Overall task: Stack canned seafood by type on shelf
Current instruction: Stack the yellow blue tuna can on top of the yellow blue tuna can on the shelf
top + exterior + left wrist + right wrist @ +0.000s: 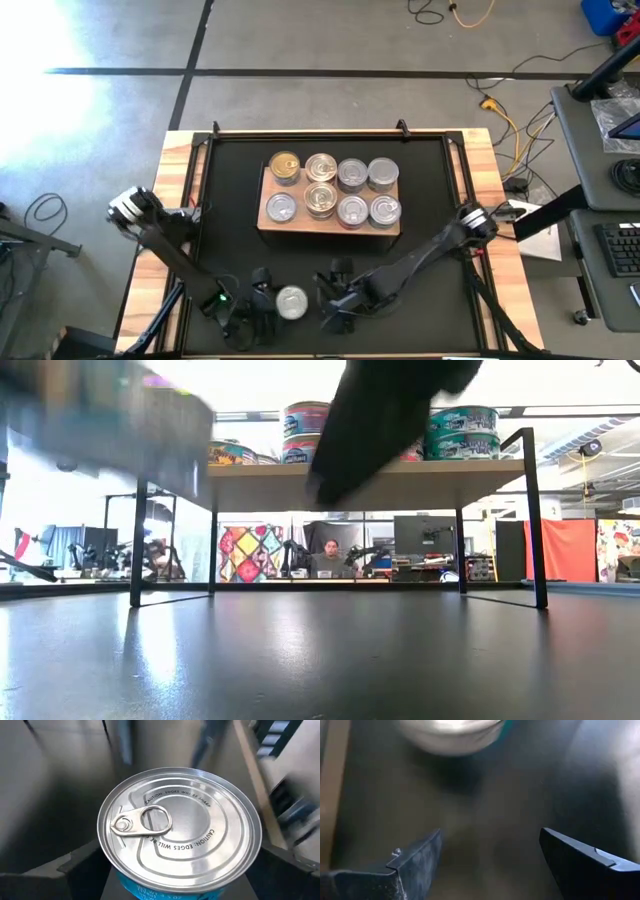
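Observation:
Several tins of canned seafood (pixel 352 176) stand in two rows on the pale wood shelf (pixel 266 190), one of them with a gold lid (pixel 285 167). In the low view some are stacked two high (pixel 460 432). Near the table's front edge my left gripper (pixel 280 305) is shut on a silver-lidded tin with a teal label (pixel 180 830). Just to its right my right gripper (pixel 335 305) stands open with nothing between its fingers (pixel 420 860). That tin shows blurred ahead of it (pixel 452 732). My left gripper pinches the tin by its round side wall (pixel 111 870), one finger (pixel 75 867) on each of two opposite sides, just below the lid's rim. The fingers come slanting down from the table's left. The tin sits upright, lid up, lifted clear of the mat.
The shelf stands on thin black metal legs (pixel 535 520) over the black mat (pixel 420 200), with open room beneath it. A wooden table rim (pixel 180 200) runs along both sides. A person (pixel 330 555) sits in the room beyond the table.

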